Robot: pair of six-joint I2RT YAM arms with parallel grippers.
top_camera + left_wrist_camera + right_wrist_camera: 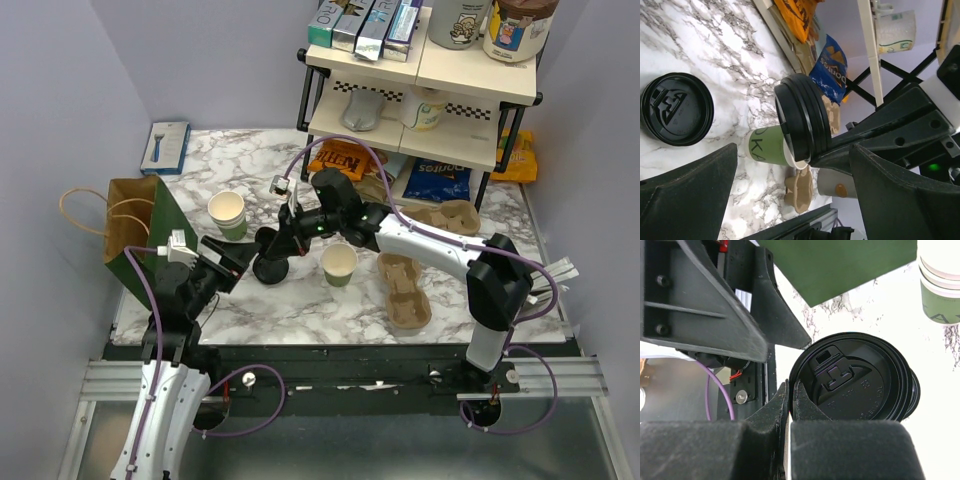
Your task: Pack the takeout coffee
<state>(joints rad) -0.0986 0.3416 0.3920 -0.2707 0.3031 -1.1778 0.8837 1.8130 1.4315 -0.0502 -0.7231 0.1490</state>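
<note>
lid stack (855,377) edge in right gripper (790,390)

Not much legible here tbh: the blue chip bag (832,70) says Doritos, the green cup (766,146) only shows "OKA" on its side, and the orange bag (338,157) lettering is too blurry.

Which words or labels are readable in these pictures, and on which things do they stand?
"Doritos": blue snack bag.
"OKA": green cup, remaining letters hidden.
"RIO": leftmost box on the top shelf.
Too blurred to read: orange bag, other boxes and tubs on the top shelf, embossing on the black lid.
</note>
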